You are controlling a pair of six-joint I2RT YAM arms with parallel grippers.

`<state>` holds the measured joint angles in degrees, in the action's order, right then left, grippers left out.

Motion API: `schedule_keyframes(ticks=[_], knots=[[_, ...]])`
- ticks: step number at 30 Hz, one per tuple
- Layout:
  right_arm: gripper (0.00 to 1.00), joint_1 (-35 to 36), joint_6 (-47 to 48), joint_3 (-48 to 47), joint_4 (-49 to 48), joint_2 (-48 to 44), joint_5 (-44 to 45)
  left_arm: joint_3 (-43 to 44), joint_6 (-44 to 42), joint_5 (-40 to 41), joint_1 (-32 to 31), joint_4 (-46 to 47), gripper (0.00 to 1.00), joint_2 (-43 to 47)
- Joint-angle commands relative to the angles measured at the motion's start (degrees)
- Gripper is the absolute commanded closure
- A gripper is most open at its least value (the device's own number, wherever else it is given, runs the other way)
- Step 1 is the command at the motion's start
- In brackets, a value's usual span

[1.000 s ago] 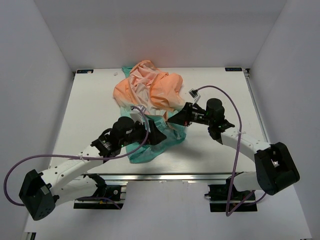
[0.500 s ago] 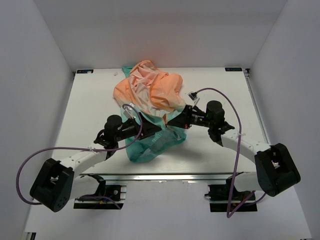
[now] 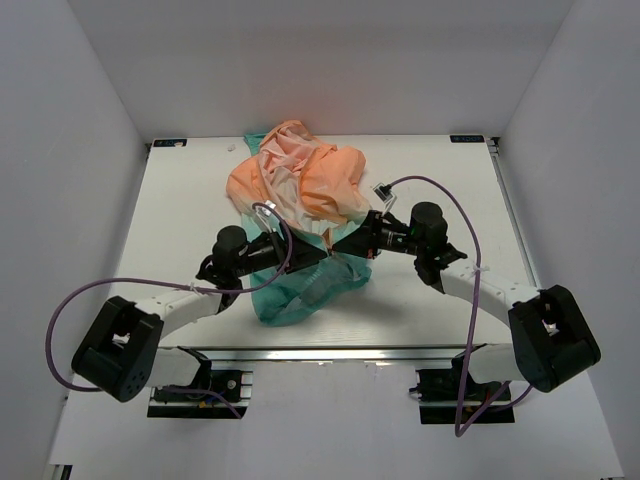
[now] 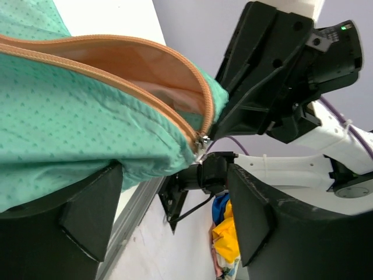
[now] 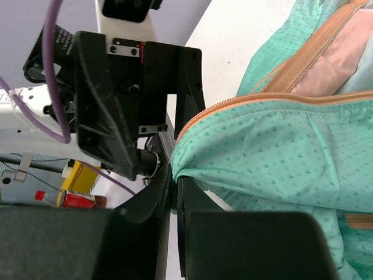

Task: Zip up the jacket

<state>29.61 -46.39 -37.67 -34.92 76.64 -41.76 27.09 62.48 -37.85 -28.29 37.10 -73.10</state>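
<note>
Inspection, near to far.

1. The left tool (image 3: 316, 258) comes in from the left at the jacket's (image 3: 300, 190) near teal part. Its jaws stand wide apart. In the left wrist view a teal fold of the jacket (image 4: 87, 116) lies between its fingers (image 4: 93, 210) and is not clamped.

2. The zipper (image 4: 175, 76) is open. Its two orange tapes spread apart over the peach inside and meet at the small metal slider (image 4: 202, 142), which sits at the corner of the fold between the jaws.

3. The right tool (image 3: 342, 244) comes in from the right, directly facing the left one, with the tips of the two tools close together. Its jaws are closed, pinching the teal edge of the jacket (image 5: 280, 157) at the fingertips (image 5: 169, 181).

4. The jacket lies crumpled at the middle of the white worktop (image 3: 180, 220). Its long axis runs near to far: the teal lower part points toward the arm bases, and the peach upper part is bunched toward the far edge. The right tool holds the teal part well raised.
</note>
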Motion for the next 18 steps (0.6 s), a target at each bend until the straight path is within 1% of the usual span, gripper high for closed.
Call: schedule_keyframes(ticks=[1, 5, 6, 7, 8, 11, 12, 13, 15, 16, 18], knots=[[1.0, 0.45, -0.89, -0.74, -4.54, 0.09, -0.78, 2.17, 0.62, -1.88, -0.01, 4.02, 0.19, -1.51], [1.0, 0.72, -1.51, -0.3, -5.34, 0.7, -0.87, 2.35, 2.82, -2.85, -0.01, 9.03, 0.3, -3.53], [1.0, 0.8, -1.6, -0.12, -5.69, 0.7, -0.78, 2.35, 3.52, -3.72, -0.01, 12.09, 0.32, -4.06], [1.0, 0.8, -1.68, -0.12, -5.69, 1.14, -0.78, 2.18, 4.57, -4.07, -0.01, 13.25, 0.35, -4.42], [1.0, 0.8, -1.77, -0.04, -5.78, 1.23, -0.78, 2.18, 4.84, -4.34, -0.01, 13.78, 0.43, -4.85], [1.0, 0.8, -1.77, -0.03, -6.04, 1.67, -0.69, 1.04, 5.63, -4.25, -0.01, 15.45, 0.45, -4.86], [1.0, 0.89, -1.77, -0.03, -5.95, 1.76, -0.61, 0.6, 5.81, -4.08, -0.01, 16.41, 0.5, -4.77], [1.0, 0.89, -1.77, -0.03, -6.04, 2.02, -0.61, 0.59, 5.99, -4.08, -0.01, 16.68, 0.51, -4.77], [1.0, 0.89, -1.6, -0.03, -5.95, 2.28, -0.52, 0.68, 5.81, -3.99, -0.01, 16.6, 0.56, -4.25], [1.0, 0.89, -1.51, -0.12, -5.95, 2.63, -0.6, 0.77, 5.55, -3.82, -0.01, 16.43, 0.57, -4.07], [1.0, 0.89, -1.07, -0.3, -5.6, 2.81, -0.69, 0.59, 5.37, -3.64, -0.01, 15.73, 0.63, -3.72]])
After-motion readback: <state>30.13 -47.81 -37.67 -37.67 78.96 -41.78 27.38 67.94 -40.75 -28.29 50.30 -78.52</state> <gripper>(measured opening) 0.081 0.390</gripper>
